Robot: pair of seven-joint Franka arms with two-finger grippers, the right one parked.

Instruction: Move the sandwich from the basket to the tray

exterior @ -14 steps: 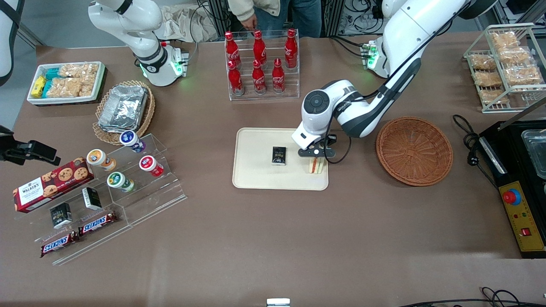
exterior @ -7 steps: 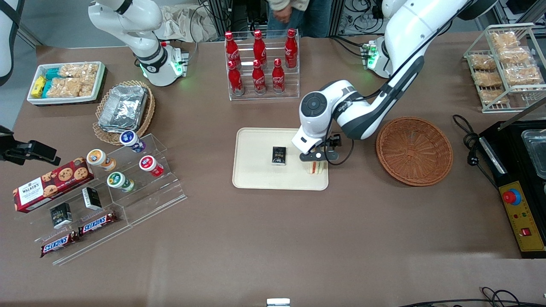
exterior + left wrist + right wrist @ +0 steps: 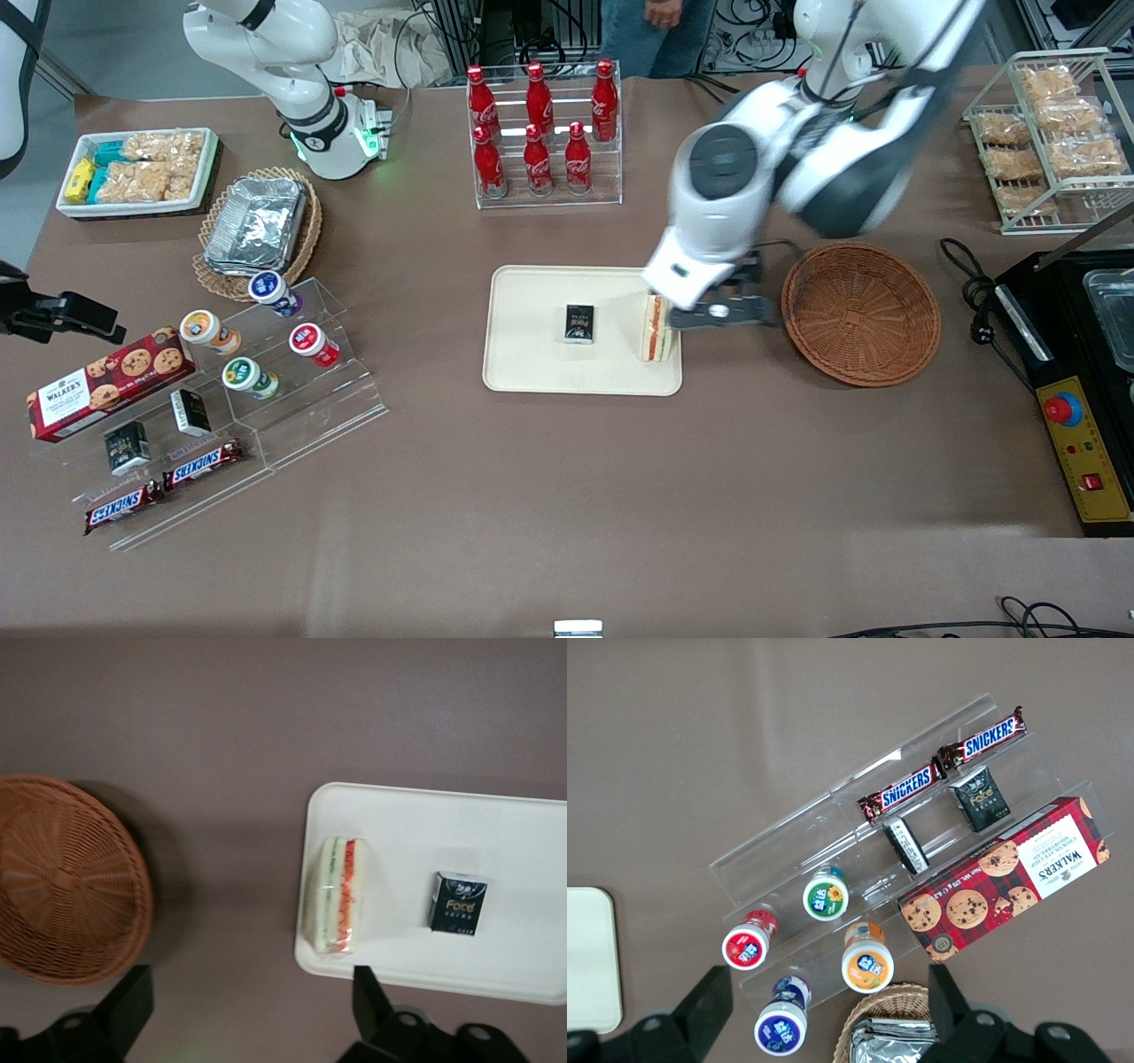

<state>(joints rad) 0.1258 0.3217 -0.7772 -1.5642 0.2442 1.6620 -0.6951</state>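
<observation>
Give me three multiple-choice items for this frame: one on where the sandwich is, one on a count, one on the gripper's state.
1. Where is the sandwich?
A. in the basket
B. on the tray, near the edge beside the basket
C. on the bare table

2. How many red bottles stand in the clear rack?
A. four
B. six
C. eight

3. What state is the gripper in?
A. open, holding nothing
B. shut on the sandwich
C. shut on the black box

Answers:
1 B: the sandwich lies on the tray, and the basket holds nothing.
2 B: two rows of three.
3 A: the wrist view shows its fingers spread, above the table between tray and basket, with the sandwich lying free.
</observation>
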